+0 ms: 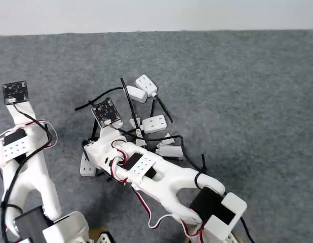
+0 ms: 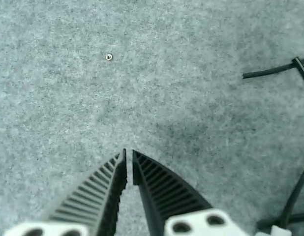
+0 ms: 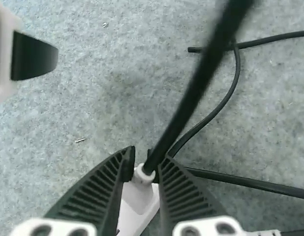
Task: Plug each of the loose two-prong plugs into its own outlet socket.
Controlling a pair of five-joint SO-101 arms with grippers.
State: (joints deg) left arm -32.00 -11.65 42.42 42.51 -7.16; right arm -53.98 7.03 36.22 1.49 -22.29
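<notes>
One plug [image 3: 138, 196] clamped lengthwise in my right gripper [image 3: 142, 156], cord [image 3: 191, 98] pointing outward; left gripper [image 2: 129, 153] closed, empty.

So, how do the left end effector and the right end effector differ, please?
The left end effector is shut on nothing; the right end effector is shut on a white plug. The left hangs over bare carpet, the right over black cords. Both have black ribbed fingers.
</notes>
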